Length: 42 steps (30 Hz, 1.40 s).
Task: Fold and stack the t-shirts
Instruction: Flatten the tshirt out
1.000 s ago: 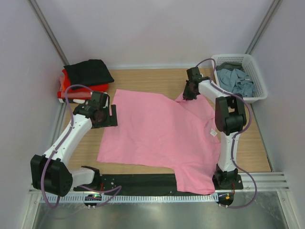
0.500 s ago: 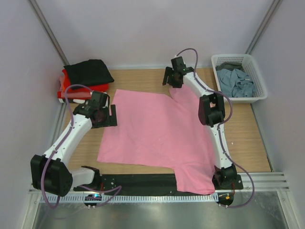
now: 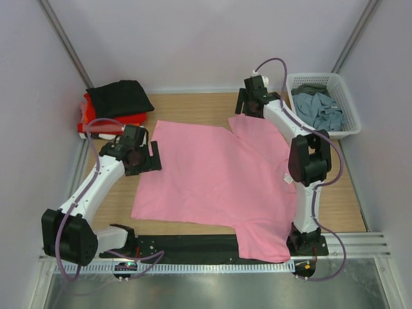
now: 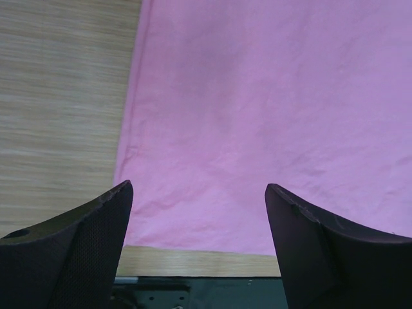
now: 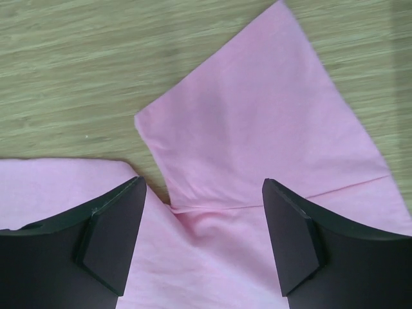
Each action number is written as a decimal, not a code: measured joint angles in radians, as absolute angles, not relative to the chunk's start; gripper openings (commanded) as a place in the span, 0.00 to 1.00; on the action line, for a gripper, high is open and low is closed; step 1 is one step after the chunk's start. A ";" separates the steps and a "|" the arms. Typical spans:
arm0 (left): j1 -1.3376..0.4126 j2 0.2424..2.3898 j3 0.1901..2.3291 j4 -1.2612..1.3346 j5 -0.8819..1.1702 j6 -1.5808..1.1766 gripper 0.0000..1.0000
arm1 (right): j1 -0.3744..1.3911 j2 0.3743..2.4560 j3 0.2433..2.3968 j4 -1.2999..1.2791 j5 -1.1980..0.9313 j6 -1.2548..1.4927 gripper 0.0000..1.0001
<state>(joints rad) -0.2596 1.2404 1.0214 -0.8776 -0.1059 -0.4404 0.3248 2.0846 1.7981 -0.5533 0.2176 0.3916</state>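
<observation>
The pink t-shirt (image 3: 219, 180) lies spread flat across the wooden bench (image 3: 193, 106), neck to the right side, hem to the left, its near sleeve spilling over the bench's front edge. The left hand (image 4: 198, 190) hovers with fingers spread wide over the hem corner (image 4: 125, 232), pinching nothing. The right hand (image 5: 203, 185) is likewise spread and empty, poised above the far sleeve (image 5: 257, 122) where it meets the body at the seam.

This cloth looks thin, light and limp (it shows soft creases even lying flat), so it will likely drape and sag from any single pinch instead of holding a line. It is not fragile, and the woven surface should give the pads decent grip. The best holds are probably edges and corners: the sleeve tip or shoulder seam for the right hand, the hem corner for the left, lifted together so the fold stays even.

A folded black shirt (image 3: 119, 96) tops the stack at far left; a grey-blue shirt (image 3: 318, 111) waits in the white basket (image 3: 351, 106).
</observation>
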 measured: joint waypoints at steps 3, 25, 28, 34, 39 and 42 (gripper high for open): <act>-0.267 1.233 0.964 -0.818 -0.036 -0.513 0.84 | 0.313 2.063 1.785 -0.554 0.260 0.384 0.80; -0.279 1.321 0.652 -0.466 -0.008 -0.748 0.83 | 0.301 2.177 1.654 -0.572 0.309 0.377 0.82; -0.280 1.345 0.667 -0.458 -0.020 -0.752 0.83 | 0.297 2.260 1.781 -0.575 0.307 0.377 0.82; -0.280 1.386 0.700 -0.440 -0.045 -0.749 0.83 | 0.287 2.417 2.032 -0.600 0.300 0.377 0.82; -0.266 1.432 0.743 -0.443 -0.075 -0.727 0.83 | 0.277 2.448 2.085 -0.611 0.300 0.379 0.82; -0.262 1.459 0.778 -0.458 -0.095 -0.715 0.83 | 0.273 2.449 2.090 -0.618 0.297 0.378 0.83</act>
